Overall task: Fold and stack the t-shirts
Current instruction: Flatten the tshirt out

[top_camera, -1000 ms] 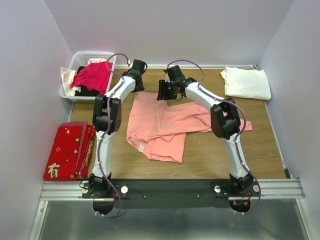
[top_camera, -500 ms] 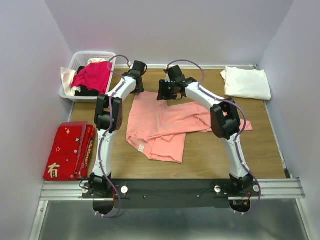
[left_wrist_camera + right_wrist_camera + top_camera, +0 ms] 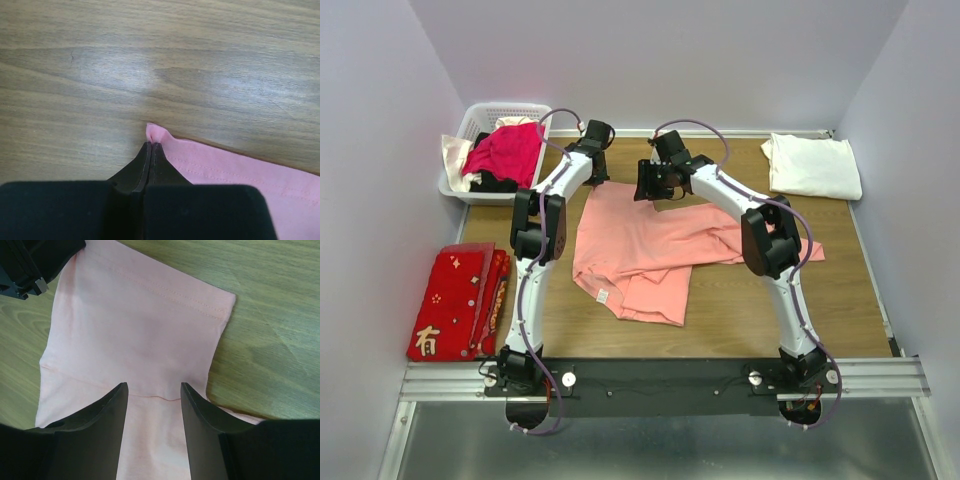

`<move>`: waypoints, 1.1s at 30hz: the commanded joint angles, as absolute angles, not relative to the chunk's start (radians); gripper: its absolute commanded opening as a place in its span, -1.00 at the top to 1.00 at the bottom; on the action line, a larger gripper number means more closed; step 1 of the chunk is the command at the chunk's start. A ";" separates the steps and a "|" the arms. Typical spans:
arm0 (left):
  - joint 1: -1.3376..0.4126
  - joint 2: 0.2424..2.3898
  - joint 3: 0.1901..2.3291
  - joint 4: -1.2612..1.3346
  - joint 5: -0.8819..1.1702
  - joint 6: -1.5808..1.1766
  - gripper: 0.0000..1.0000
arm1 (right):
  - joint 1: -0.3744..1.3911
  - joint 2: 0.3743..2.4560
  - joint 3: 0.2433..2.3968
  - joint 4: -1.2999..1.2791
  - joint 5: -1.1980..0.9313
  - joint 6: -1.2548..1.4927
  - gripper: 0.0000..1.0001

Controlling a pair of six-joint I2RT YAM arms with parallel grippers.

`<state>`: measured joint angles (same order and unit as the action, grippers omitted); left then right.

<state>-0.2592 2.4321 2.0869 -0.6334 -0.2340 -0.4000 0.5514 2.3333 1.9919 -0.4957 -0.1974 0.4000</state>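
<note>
Two corners needed. Left jaws clamped on far-left corner of pink shirt (image 3: 640, 240); right jaws spread over its far edge, gripping nothing. Close right, lift both level.

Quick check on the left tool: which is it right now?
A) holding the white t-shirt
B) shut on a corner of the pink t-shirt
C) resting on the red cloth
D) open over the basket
B: in the left wrist view the left tool has its fingers pressed together, and a corner of the pink t-shirt is pinched at their tips.
</note>
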 commanded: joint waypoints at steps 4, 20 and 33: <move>-0.252 2.433 2.043 -0.698 -0.276 -0.373 1.00 | 0.555 2.309 1.968 -0.511 -0.173 0.410 -0.10; -0.175 2.096 1.821 -0.653 -0.465 -0.400 1.00 | 0.465 2.028 1.706 -0.568 0.228 0.345 -0.12; -0.161 2.019 1.810 -0.681 -0.476 -0.383 1.00 | 0.339 2.085 1.736 -0.604 0.230 0.342 -0.14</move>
<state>-0.1627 2.0613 1.8366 -0.6712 -0.4381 -0.3893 0.3489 2.0281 1.7081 -0.5571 0.2062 0.3553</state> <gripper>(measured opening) 0.010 0.569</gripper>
